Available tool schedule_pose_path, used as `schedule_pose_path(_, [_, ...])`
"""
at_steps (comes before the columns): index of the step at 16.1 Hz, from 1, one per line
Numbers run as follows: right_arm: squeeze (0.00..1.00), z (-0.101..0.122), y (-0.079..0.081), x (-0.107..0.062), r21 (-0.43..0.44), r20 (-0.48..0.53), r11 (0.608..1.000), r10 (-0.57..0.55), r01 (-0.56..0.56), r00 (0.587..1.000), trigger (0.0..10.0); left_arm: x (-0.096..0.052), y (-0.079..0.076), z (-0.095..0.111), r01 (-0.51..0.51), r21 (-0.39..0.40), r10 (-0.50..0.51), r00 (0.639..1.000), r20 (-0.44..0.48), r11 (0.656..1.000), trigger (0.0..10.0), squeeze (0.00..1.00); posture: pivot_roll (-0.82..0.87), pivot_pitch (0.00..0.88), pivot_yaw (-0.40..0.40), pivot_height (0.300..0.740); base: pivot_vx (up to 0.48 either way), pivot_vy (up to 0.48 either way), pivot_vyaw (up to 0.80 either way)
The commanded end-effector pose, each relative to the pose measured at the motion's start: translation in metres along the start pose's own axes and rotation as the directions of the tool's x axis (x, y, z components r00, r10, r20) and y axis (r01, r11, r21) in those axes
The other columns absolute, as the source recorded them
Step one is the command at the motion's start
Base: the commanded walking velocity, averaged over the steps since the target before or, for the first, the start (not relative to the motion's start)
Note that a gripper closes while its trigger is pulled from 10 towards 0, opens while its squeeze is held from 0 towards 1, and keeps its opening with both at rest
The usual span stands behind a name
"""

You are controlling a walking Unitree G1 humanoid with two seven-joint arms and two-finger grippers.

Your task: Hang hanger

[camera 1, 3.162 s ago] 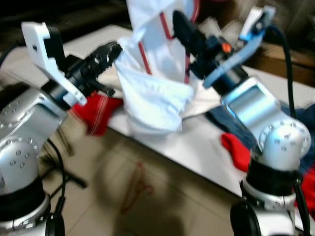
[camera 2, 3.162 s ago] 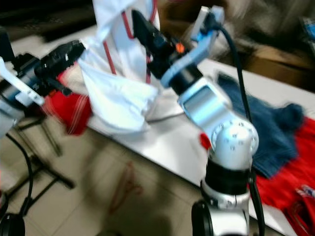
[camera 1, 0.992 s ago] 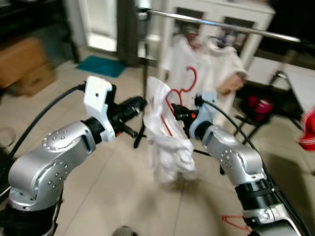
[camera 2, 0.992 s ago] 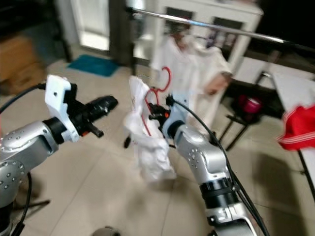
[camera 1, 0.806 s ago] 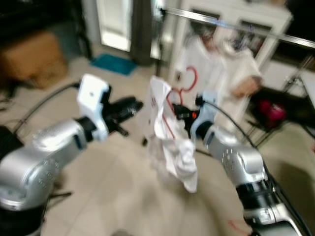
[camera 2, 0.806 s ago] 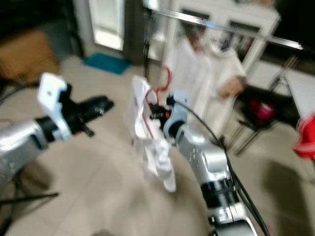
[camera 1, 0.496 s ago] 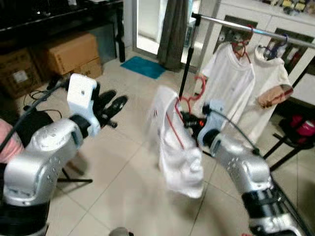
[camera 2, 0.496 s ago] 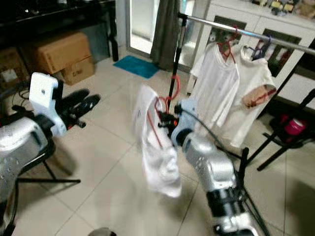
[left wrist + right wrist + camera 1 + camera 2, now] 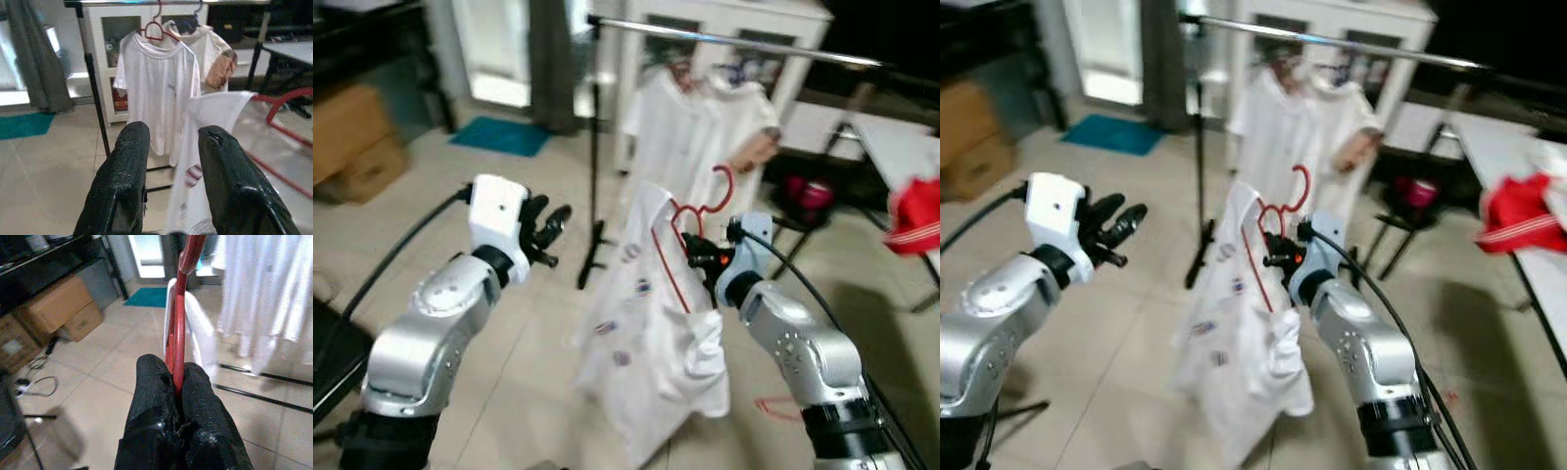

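While the right gripper (image 9: 697, 257) pinches it, the red hanger (image 9: 690, 220) stands upright at mid-scene, its hook curling up, with one white shirt (image 9: 651, 377) draped from it down toward the floor. Farther off, a clothes rail (image 9: 734, 41) carries two pale garments (image 9: 690, 132) on hangers. The left gripper (image 9: 548, 227) is raised to the left, apart from the shirt. One red cloth (image 9: 913, 217) lies on a table (image 9: 891, 147) at far right, and another red hanger (image 9: 781, 409) lies on the floor.

From the left wrist, the two black fingers (image 9: 124, 181) are spread and hold nothing.

From the right wrist, the fingers (image 9: 156, 401) are clamped together on the hanger's red bar (image 9: 177, 340).
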State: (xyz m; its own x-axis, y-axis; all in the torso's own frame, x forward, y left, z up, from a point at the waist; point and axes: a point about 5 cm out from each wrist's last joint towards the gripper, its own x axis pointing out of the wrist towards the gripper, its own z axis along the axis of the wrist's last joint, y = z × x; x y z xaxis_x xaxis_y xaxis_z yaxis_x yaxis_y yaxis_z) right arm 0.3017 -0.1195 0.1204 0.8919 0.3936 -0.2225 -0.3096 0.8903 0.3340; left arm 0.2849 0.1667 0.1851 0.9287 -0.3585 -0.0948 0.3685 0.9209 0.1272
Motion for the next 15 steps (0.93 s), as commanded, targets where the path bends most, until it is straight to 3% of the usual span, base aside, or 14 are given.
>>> schedule_pose_path(1, [0.00,0.014,0.011,0.001,-0.013,0.054,0.999,0.051,-0.050,0.997,10.0,0.000,0.003,-0.001,-0.018,0.023,0.018,1.000,-0.004,1.000,10.0,0.00,-0.04,0.000,-0.055,0.740,0.000,-0.480,0.00])
schedule_pose_path(3, [0.00,0.017,0.017,0.001,-0.030,0.060,0.996,0.086,-0.084,0.995,10.0,-0.001,0.006,-0.004,-0.027,0.015,0.027,1.000,-0.008,1.000,10.0,0.00,-0.04,0.000,-0.055,0.740,0.000,-0.240,0.00])
schedule_pose_path(5, [0.00,0.021,0.020,0.003,-0.039,0.063,0.996,0.087,-0.085,0.994,10.0,-0.003,0.003,-0.006,0.032,-0.025,-0.031,0.999,0.007,0.999,10.0,0.00,-0.04,0.000,-0.055,0.740,0.000,0.000,0.00])
schedule_pose_path(6, [0.00,0.026,0.021,0.006,-0.043,0.071,0.997,0.069,-0.066,0.995,10.0,-0.004,-0.004,-0.009,0.123,-0.051,-0.123,0.992,0.001,0.991,10.0,1.00,-0.04,0.000,-0.056,0.740,0.000,0.000,0.00])
schedule_pose_path(7, [0.00,0.030,0.019,0.008,-0.033,0.078,0.999,0.030,-0.027,0.997,10.0,-0.004,-0.011,-0.014,0.200,-0.037,-0.201,0.979,-0.027,0.979,10.0,1.00,-0.04,0.000,-0.057,0.740,0.000,0.000,0.00])
schedule_pose_path(9, [0.00,0.041,0.016,0.016,0.022,0.110,0.999,-0.037,0.035,0.993,10.0,-0.006,-0.032,-0.031,0.406,-0.035,-0.407,0.906,-0.118,0.913,10.0,1.00,-0.04,0.000,-0.059,0.740,0.000,0.000,0.00])
schedule_pose_path(11, [0.00,0.051,0.019,0.025,0.050,0.138,0.997,-0.069,0.063,0.988,10.0,-0.003,-0.042,-0.050,0.483,-0.022,-0.479,0.860,-0.173,0.875,10.0,0.98,-0.05,0.000,-0.057,0.740,0.000,0.000,0.00])
schedule_pose_path(12, [0.00,0.055,0.019,0.029,0.068,0.146,0.994,-0.092,0.083,0.985,10.0,-0.001,-0.045,-0.055,0.500,-0.018,-0.494,0.849,-0.187,0.866,10.0,0.00,-0.05,0.000,-0.057,0.740,0.000,0.000,0.00])
schedule_pose_path(13, [0.00,0.063,0.016,0.039,0.149,0.140,0.979,-0.161,0.139,0.977,10.0,0.003,-0.052,-0.065,0.524,-0.026,-0.518,0.832,-0.199,0.852,10.0,0.00,-0.05,0.000,-0.053,0.740,0.000,0.000,0.00])
schedule_pose_path(15, [0.00,0.073,0.012,0.048,0.179,0.144,0.962,-0.232,0.206,0.962,10.0,0.006,-0.060,-0.074,0.550,-0.009,-0.540,0.816,-0.207,0.835,10.0,0.00,-0.05,0.000,-0.053,0.740,0.000,0.000,0.00])
